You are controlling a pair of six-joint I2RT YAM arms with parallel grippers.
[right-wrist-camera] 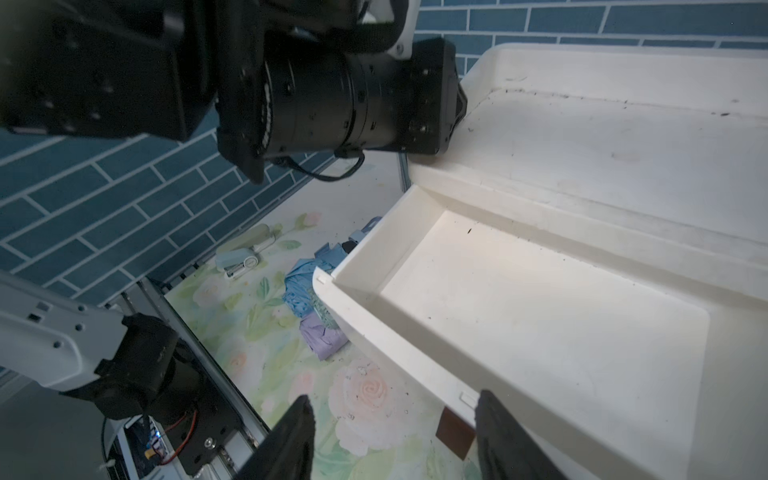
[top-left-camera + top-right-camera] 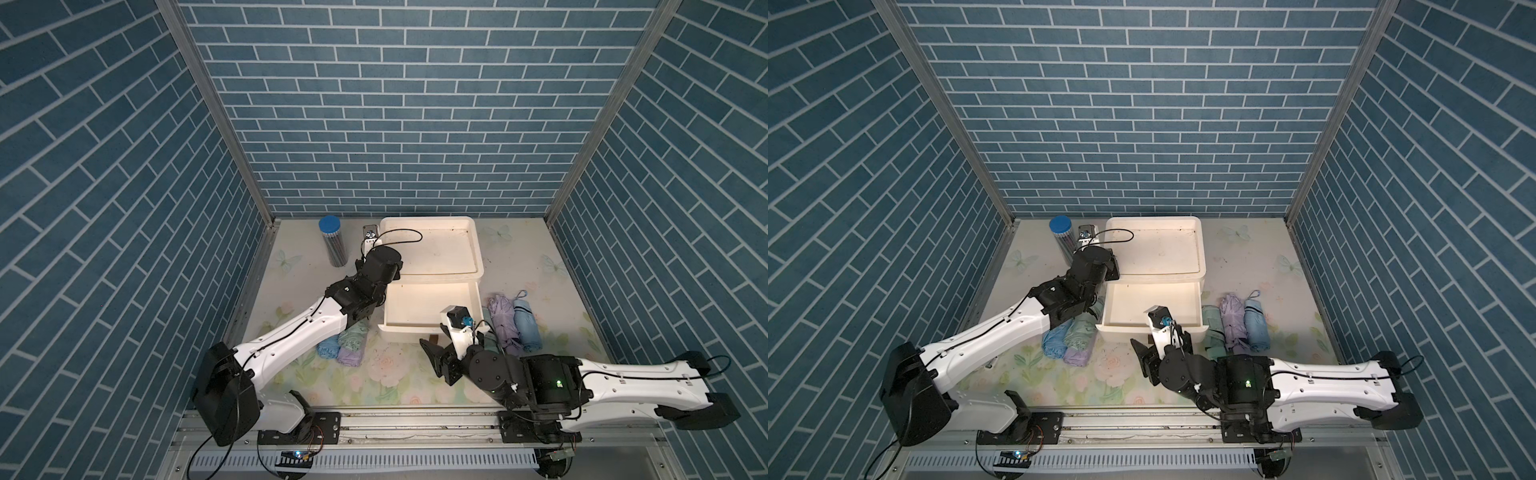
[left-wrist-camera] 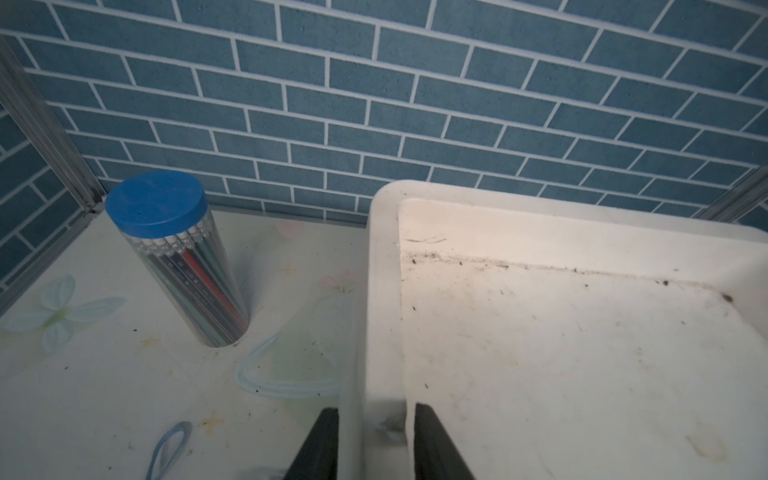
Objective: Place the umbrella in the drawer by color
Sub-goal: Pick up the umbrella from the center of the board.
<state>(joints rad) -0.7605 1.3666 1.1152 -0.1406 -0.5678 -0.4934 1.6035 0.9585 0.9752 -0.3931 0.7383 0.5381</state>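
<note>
Seemingly bracing rim of white plastic cabinet between jaws of left hand, clamp unclear. Right hand spread open astride front of empty pulled-out white drawer, ready. Folded pastel umbrellas heaped on floral tabletop either side.

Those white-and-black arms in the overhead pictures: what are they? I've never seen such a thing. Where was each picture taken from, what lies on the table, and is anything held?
They are two robot arms, the left arm and the right arm, each ending in a two-fingered gripper. Both top views look down from one camera head; the remaining two come from cameras on the wrists. On the flowered table stands a white drawer cabinet with its drawer pulled out and empty. Folded umbrellas in blue, green and purple lie in a left bunch and a right bunch; a tube of pencils stands at the back. The right gripper is open and holds nothing. The left gripper straddles the cabinet's rim; whether it squeezes it, I cannot tell.
</note>
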